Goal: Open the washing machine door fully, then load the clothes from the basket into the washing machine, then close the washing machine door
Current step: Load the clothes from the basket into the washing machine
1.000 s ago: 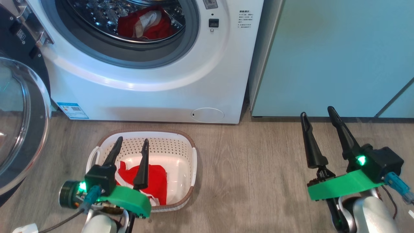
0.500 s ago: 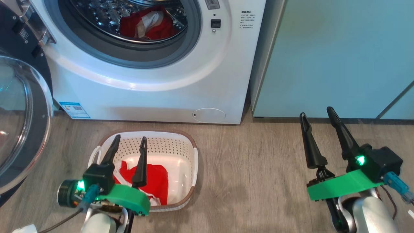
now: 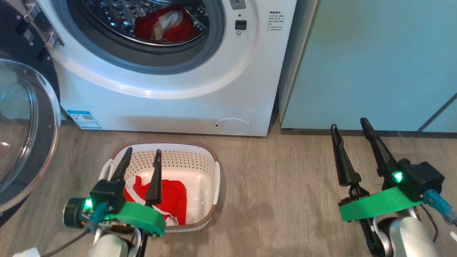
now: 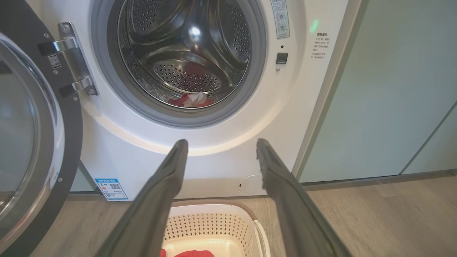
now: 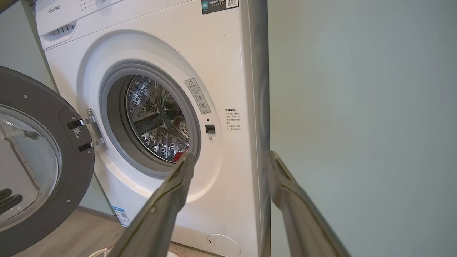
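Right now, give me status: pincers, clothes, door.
Left pincer open, empty, over basket. Right pincer open, empty, over floor. Red garment in basket, second garment in drum. Door open wide; nothing blocking the opening.

Washing machine (image 3: 171, 96) at rear; cabinet (image 3: 375, 64) just R of it. Door (image 3: 25, 135) stands open to L of machine. Basket (image 3: 185, 159) on floor (image 3: 278, 200), in front of machine, near it. One garment (image 3: 175, 200) in basket; second garment (image 3: 167, 28) in drum (image 3: 107, 14). L tool (image 3: 143, 150) above basket. R tool (image 3: 348, 123) well apart to R, before cabinet.
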{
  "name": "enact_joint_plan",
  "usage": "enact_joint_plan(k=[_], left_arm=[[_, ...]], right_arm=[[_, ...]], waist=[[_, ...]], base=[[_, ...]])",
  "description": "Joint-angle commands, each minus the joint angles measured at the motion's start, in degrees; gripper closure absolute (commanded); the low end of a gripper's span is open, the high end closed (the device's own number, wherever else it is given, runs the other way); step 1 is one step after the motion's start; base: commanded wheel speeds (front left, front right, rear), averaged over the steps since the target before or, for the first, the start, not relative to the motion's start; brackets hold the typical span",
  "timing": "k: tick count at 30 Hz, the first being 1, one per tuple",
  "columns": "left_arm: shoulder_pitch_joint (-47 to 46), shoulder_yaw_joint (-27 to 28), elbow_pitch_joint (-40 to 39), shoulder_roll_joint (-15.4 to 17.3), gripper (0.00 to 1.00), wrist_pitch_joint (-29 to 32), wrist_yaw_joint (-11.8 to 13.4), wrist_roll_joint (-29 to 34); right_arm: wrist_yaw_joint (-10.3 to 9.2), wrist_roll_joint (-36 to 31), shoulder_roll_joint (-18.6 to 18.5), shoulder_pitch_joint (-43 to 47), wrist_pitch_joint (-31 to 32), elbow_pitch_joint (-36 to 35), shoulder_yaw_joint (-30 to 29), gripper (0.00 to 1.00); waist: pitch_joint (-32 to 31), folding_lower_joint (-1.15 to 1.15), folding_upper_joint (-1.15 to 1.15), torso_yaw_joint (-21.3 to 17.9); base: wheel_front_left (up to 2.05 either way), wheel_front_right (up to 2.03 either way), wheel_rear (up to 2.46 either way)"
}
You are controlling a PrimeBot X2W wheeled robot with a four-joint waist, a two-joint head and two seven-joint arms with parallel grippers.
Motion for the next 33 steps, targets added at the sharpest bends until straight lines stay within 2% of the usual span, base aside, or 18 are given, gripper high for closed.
enact_joint_plan(k=[1, 12, 20, 28, 33], left_arm=[[-1.03, 2.48, -1.87, -0.24, 0.00, -0.55, -0.18, 0.18], [-0.92, 3.58, -1.80, -1.08, 0.00, -0.55, -1.02, 1.37], [-4.20, 3.71, 1.66, -1.35, 0.00, -0.55, -1.65, 1.85], [-10.92, 3.20, 13.06, -0.24, 0.00, -0.20, -2.61, 2.52], [-18.67, 1.61, 24.81, 2.13, 0.00, 0.87, -5.01, 3.98]], right_arm=[[0.00, 0.13, -0.09, -0.64, -0.04, -1.75, 1.43, 0.00], [0.00, -0.08, -0.09, -0.80, 0.04, -1.76, 1.47, 0.00], [0.00, -1.94, -0.09, -2.28, 1.48, -4.32, 1.33, 0.00], [0.00, -3.55, -0.09, -4.47, 2.44, -7.09, 1.34, 0.00], [0.00, -4.55, -0.09, -5.77, 2.69, -8.50, 2.01, 0.00]], waist=[[0.05, 0.00, 0.00, 0.06], [1.39, 0.00, 0.00, 0.21], [9.36, 0.00, 0.00, 0.16], [19.50, 0.00, 0.00, -0.51], [26.08, 0.00, 0.00, -1.26]], base=[[0.00, 0.00, 0.00], [0.00, 0.00, 0.00], [0.00, 0.00, 0.00], [0.00, 0.00, 0.00], [0.00, 0.00, 0.00]])
